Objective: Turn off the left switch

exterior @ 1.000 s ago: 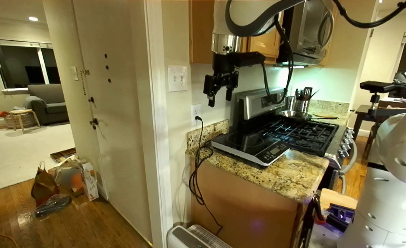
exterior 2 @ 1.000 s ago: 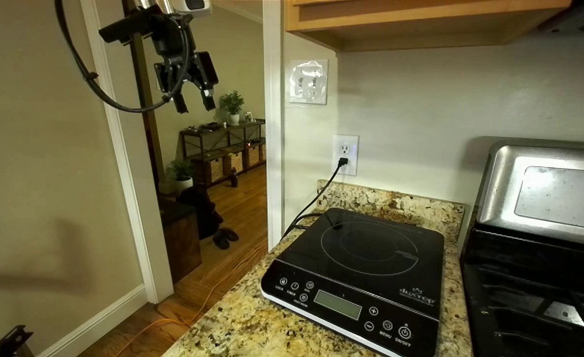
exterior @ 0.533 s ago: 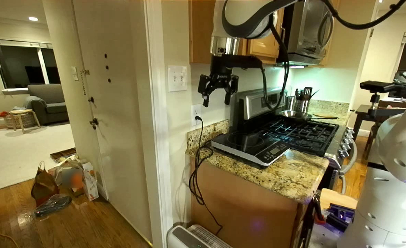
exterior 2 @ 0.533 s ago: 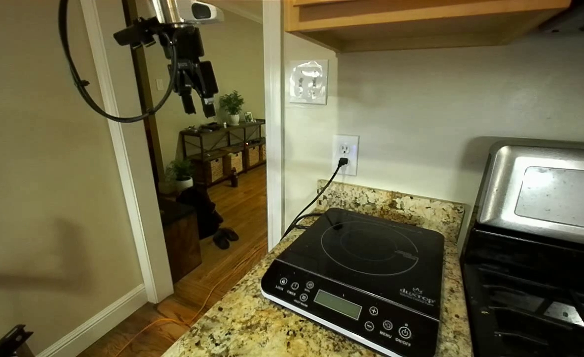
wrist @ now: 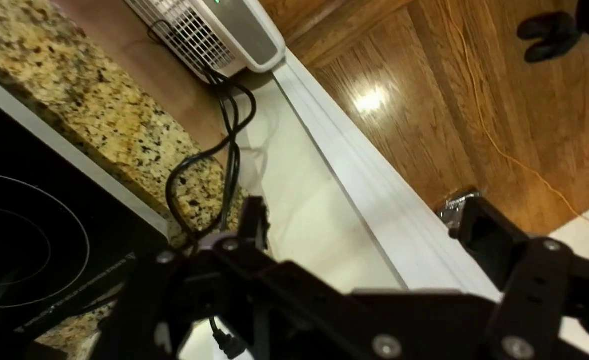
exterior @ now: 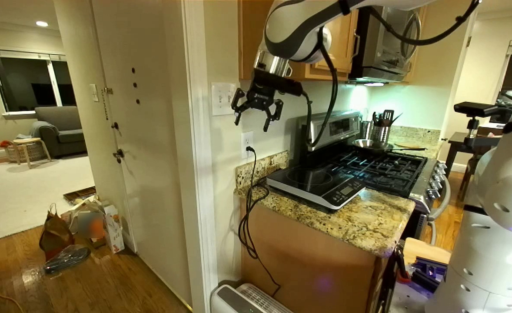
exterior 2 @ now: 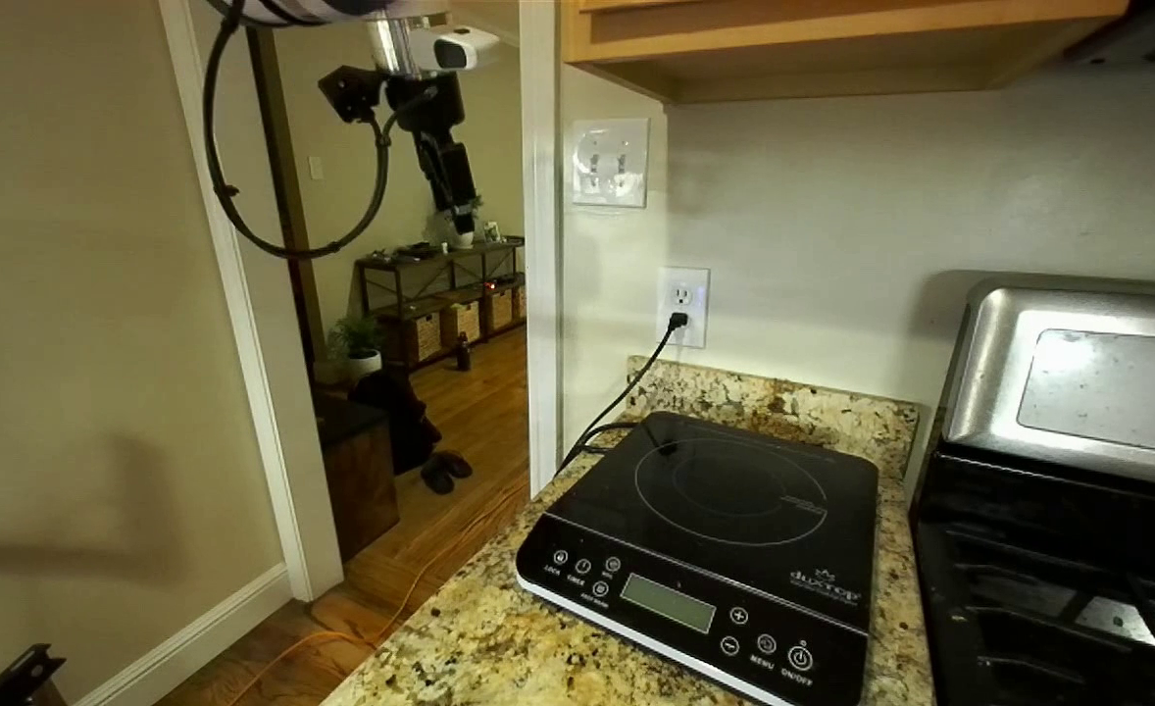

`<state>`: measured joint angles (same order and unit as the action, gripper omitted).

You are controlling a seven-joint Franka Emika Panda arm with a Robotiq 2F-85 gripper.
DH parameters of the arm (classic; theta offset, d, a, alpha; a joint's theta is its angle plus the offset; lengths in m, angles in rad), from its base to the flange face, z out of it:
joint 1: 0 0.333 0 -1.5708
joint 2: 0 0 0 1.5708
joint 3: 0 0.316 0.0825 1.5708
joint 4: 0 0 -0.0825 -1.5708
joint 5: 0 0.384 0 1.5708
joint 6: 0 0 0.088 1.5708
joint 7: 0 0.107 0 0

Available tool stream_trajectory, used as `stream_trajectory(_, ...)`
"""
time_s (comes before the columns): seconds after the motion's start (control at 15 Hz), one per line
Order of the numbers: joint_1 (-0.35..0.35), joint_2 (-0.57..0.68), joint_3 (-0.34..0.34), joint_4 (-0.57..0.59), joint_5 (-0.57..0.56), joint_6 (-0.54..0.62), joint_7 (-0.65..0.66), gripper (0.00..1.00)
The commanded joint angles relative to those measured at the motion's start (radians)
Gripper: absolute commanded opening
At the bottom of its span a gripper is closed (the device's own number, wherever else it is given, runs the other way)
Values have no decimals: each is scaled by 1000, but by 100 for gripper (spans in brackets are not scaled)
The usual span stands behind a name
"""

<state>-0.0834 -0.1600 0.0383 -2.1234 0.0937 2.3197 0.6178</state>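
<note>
Toward the left stands a pale door (exterior: 141, 130) with white trim (exterior: 197, 143) beside it. Right of the trim, on the cream wall (exterior: 225, 139), is the switch plate (exterior: 215, 108), which carries the left switch (exterior 2: 594, 167), nearer the trim, and the right switch (exterior 2: 622, 167). Nothing touches the left switch; whether it is up or down is too small to tell.

Next comes the gripper (exterior: 251, 125), its fingers (wrist: 489, 227) spread wide with nothing between them. In an exterior view it hides part of the plate's right edge, but in an exterior view the trim (exterior 2: 542, 294) shows between the two, so they look apart. The tips slant downward, and the wrist view takes in the counter (wrist: 114, 115) and floor (wrist: 414, 115) rather than either switch.

I judge the step in hand to be the approach, with the flip not yet done. The next move likely calls for drawing the fingers together into a narrow tip, turning it toward the wall and lining it up with the left switch alone. A downward stroke should then do it, if down means off. A spread gripper could catch the right switch too.

Farther right are the outlet (exterior: 247, 140), the hot plate (exterior: 314, 184) and the stove (exterior: 380, 174).
</note>
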Motion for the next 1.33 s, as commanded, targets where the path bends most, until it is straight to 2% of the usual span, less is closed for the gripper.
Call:
stream_trajectory(0.0, 8, 83, -4, 54, -7, 127, 90, 100)
stream_trajectory(0.07, 14, 53, -13, 34, -1, 72, 39, 100)
stream_trajectory(0.2, 17, 85, -16, 49, 0, 110, 54, 100)
stream_trajectory(0.53, 18, 90, -16, 58, 0, 112, 57, 100)
stream_trajectory(0.87, 5, 160, -39, 133, 26, 164, 261, 100)
stream_trajectory(1.27, 10, 186, -73, 164, 65, 228, 330, 100)
